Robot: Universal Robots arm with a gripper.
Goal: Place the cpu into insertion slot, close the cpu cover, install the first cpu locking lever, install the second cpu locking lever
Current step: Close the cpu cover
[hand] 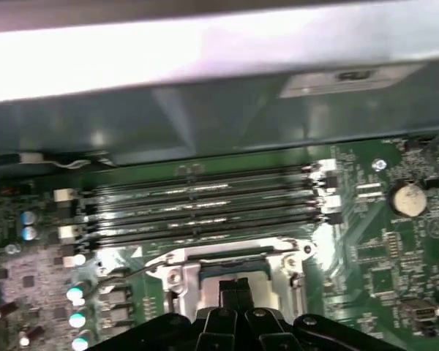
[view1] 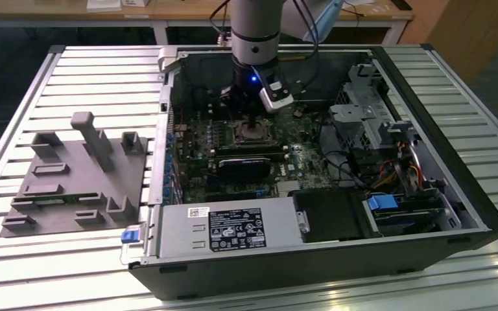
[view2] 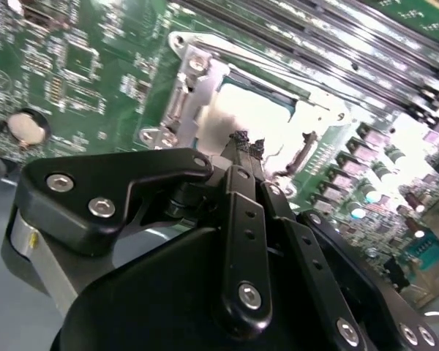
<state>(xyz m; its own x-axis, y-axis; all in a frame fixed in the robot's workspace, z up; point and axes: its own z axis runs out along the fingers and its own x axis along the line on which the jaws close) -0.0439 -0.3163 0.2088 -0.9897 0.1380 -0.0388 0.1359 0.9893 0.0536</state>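
Observation:
My gripper (view1: 250, 122) hangs inside the open computer case, directly over the insertion slot (view1: 253, 134) on the green board. In both wrist views its two black fingers stand pressed together, tips (view2: 245, 142) down at the socket with nothing visible between them. The cpu (view2: 260, 117) lies in the slot, its silver-grey top bright under the light. The silver cpu cover (view2: 194, 88) lies flat around it as a frame (hand: 179, 274). A thin wire locking lever (hand: 124, 273) runs along one side of the socket. Another bent lever (view2: 301, 150) sits by the fingertips.
Long black memory slots (hand: 197, 212) run beside the socket, with a coin battery (hand: 404, 197) further off. Around the board stand the case's power supply (view1: 223, 227), a drive cage (view1: 375, 116) and cables. A grey fixture (view1: 76, 175) lies at the exterior view's left.

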